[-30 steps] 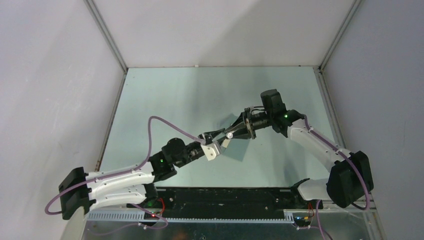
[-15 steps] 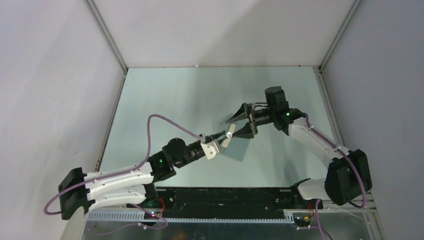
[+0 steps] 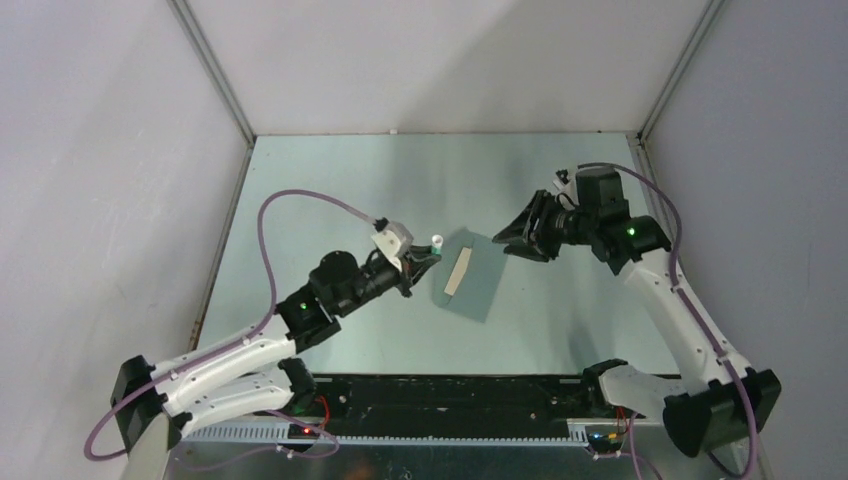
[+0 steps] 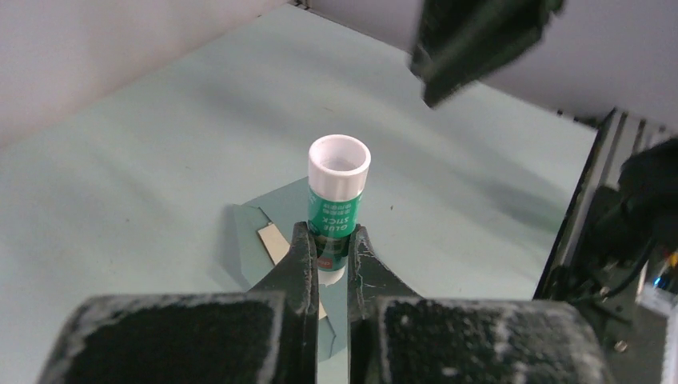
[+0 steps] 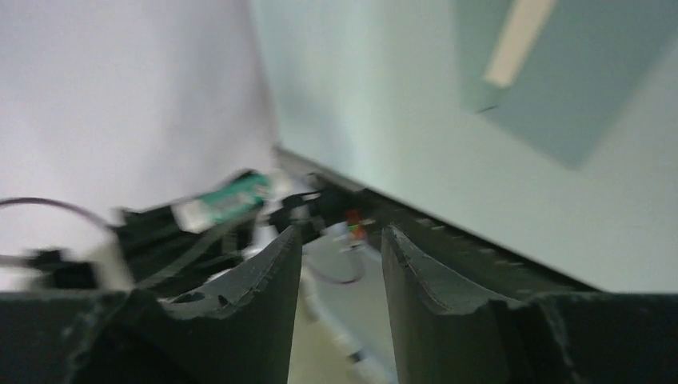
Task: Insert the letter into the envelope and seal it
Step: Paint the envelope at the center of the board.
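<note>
Tan bordered paper letter [image 3: 458, 270] is sitting tucked in flat teal-grey envelope [image 3: 480, 288]; left gripper [image 4: 330, 238], at its nine o'clock, is clenching white green-labelled glue stick [image 4: 340, 188]; right gripper [image 5: 342, 238] is gaping empty; sealing is pending.

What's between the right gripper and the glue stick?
The envelope lying flat, a tan strip of the letter showing on it; top view shows it.

This is a robotics lab test cell. The pale green desk [image 3: 330, 190] is boxed in by plain white panels [image 3: 100, 150] set in aluminium struts [image 3: 213, 75]. A left arm [image 3: 230, 360] and a right arm [image 3: 680, 300], both white and black, are bolted at the desk's 6 o'clock edge. They trail purple cables [image 3: 310, 193] above a slotted cable duct [image 3: 215, 432] and exposed wiring with small lit lamps [image 3: 303, 431].
</note>
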